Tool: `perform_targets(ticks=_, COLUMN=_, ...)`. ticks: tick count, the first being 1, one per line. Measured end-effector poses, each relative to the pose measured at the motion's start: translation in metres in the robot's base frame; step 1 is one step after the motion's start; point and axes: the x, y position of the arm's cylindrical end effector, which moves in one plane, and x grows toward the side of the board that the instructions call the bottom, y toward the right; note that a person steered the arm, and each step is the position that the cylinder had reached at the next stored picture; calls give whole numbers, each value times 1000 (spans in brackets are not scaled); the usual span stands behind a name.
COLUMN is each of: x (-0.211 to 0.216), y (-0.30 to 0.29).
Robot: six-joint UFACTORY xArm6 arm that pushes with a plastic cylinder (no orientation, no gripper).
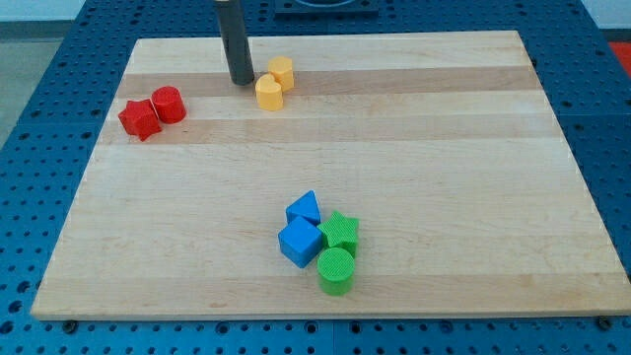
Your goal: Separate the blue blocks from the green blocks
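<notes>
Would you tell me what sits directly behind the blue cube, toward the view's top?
The blue triangular block sits right behind the blue cube, apparently touching it. The cube hides the triangle's lower edge, so contact is unconfirmed.

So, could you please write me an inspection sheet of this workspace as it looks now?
Surface: wooden board, pale and flat, lying on a blue perforated table.
Job's things: blue triangular block and blue cube sit against the green star and green cylinder, one tight cluster near the view's bottom.
Clutter: red star touching red cylinder at the view's left; two yellow blocks together near the view's top.
Grippers: none; my tip rests just left of the yellow blocks, far from the blue and green ones.
Cables: nothing seen.
Surroundings: the table around the board, a dark blue fixture behind it, a grey area at the top left and a red one at the top right.
</notes>
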Motion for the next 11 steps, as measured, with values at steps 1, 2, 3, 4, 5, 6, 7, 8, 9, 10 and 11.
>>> perform_targets(ticks=1, x=44, y=-1)
perform_targets(ticks=2, x=104, y=-1)
perform_targets(ticks=3, x=190, y=-1)
perform_targets(ticks=4, x=280, y=-1)
perform_targets(ticks=5, x=327, y=0)
perform_targets(ticks=6, x=326, y=34)
perform_targets(ticks=7, x=326, y=86)
perform_targets(ticks=8, x=318, y=89)
perform_targets(ticks=9, x=290, y=97)
perform_targets(ticks=10, x=275, y=105)
perform_targets(ticks=11, x=251, y=106)
